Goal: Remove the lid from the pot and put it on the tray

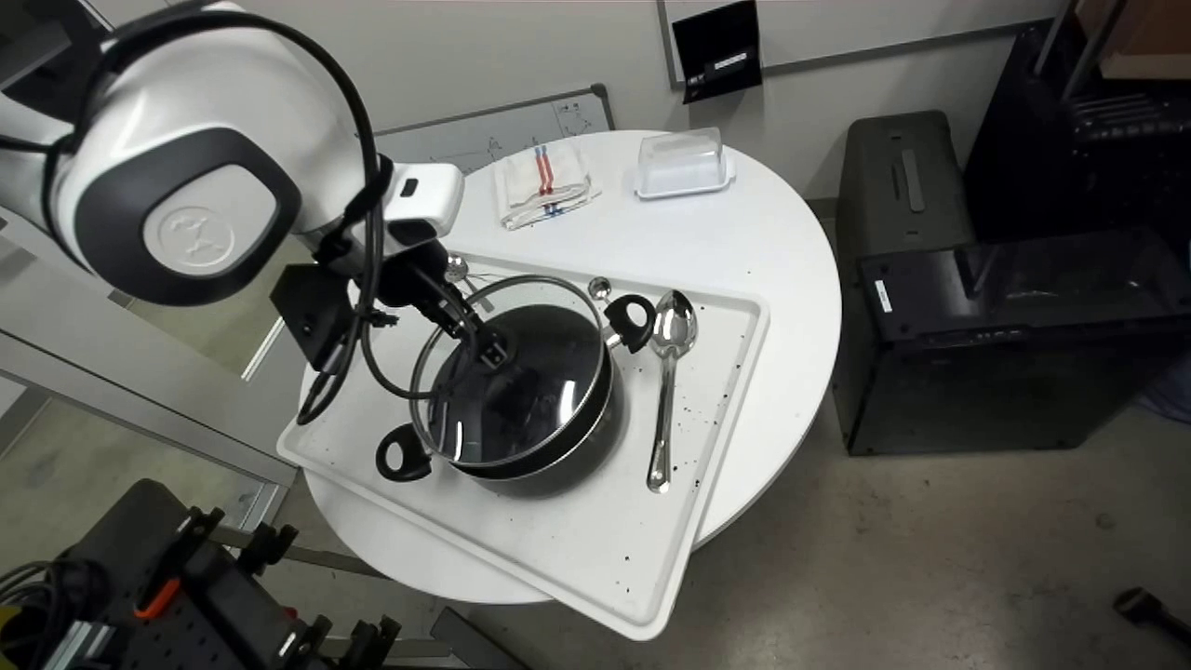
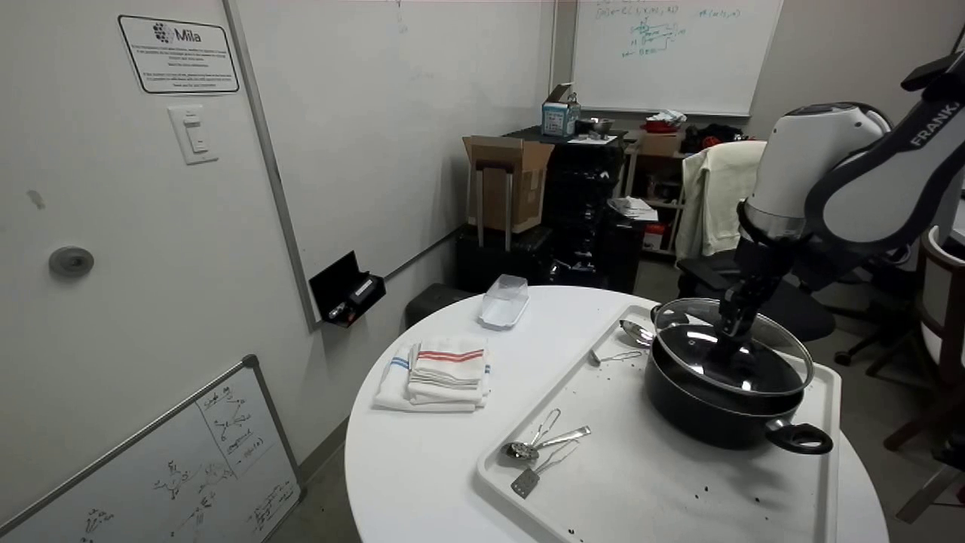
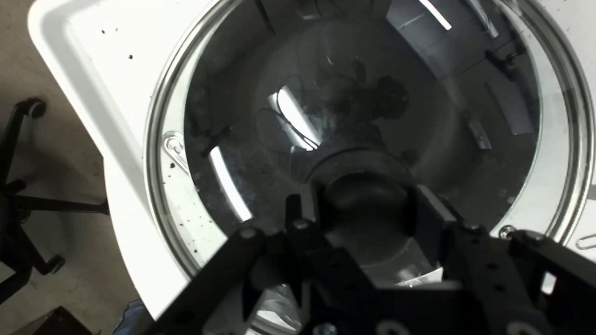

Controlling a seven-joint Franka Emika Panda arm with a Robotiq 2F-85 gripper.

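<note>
The glass lid with its metal rim is held a little above the black pot, with a gap between their rims. It is above the pot in both exterior views, the lid slightly offset from the pot. My gripper is shut on the lid's dark knob, seen between the fingers in the wrist view. The pot stands on the white tray, also seen in an exterior view. The pot's inside is seen only through the glass.
A large metal spoon lies on the tray beside the pot. Several small utensils lie near a tray edge. Folded towels and a clear-lidded butter dish stand on the round white table.
</note>
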